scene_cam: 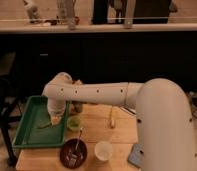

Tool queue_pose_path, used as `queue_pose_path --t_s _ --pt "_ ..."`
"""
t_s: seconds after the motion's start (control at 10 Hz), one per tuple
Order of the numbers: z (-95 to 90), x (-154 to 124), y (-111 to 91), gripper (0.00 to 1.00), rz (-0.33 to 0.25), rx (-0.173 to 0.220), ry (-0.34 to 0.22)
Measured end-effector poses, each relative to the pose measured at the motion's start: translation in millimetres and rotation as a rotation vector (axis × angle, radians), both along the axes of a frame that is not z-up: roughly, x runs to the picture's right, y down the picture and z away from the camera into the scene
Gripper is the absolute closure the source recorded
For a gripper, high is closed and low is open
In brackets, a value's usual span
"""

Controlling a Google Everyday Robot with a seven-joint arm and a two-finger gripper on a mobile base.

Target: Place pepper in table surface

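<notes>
Green pepper (44, 125) held by tool (56, 120), above tray (25, 136)

Slim green pepper (45, 125) hangs from gripper over tray (26, 136), off table surface (121, 136).

The arm's thick white link (167, 125) fills the lower right corner and rises over the table's (123, 136) right edge. From it a slimmer forearm (99, 94), dotted with small dark holes, runs nearly level to the left, above the table's back edge. At its far end the rounded wrist (59, 85) bends sharply and points straight down. Below it hangs the gripper (55, 120), over the right half of the tray (23, 131) and near the tray's right rim. Its fingers are closed together, tips over the tray floor. Whether they touch the floor cannot be told.
</notes>
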State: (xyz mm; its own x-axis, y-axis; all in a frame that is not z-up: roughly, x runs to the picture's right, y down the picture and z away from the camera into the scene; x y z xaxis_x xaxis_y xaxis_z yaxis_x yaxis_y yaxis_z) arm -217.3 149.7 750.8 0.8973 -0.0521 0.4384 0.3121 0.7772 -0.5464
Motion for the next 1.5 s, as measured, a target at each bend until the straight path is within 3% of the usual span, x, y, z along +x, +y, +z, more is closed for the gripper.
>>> queue_pose_path --t_s 0.3,0.8,1.5 --pt "-23.1 45 -5 1.00 0.067 0.049 0.080" --pt "-55.7 90 -13 1.00 0.160 0.126 0.196" --pt "-59.2 91 -13 1.00 0.164 0.135 0.204"
